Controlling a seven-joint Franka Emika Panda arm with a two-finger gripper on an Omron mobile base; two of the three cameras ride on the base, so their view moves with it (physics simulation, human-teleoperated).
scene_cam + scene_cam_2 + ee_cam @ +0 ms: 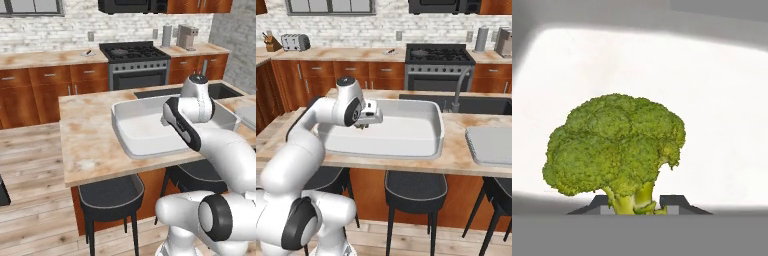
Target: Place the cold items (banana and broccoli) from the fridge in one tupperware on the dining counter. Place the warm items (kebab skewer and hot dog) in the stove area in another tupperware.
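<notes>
Broccoli [618, 150] pinched by its stem, floret facing the white floor of the tub [421, 145]. Pincer [639, 206] nearly closed, both tips pressed against that stem. Hanging just over the tub's near-left part, tub sitting on the counter [456, 155] with the grey tray [491, 145] off to its right.

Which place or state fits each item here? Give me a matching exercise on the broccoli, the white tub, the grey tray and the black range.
Things:
1. small green broccoli floret
2. large deep white rectangular tub
3. shallow light grey rectangular tray
4. black gas range

Places or states:
A. against the far brick wall
B. on the counter, right of the sink
C. held by its stalk between the jaws
D. on the counter, under the hand

Pairs: 1-C, 2-D, 3-B, 4-A
</notes>
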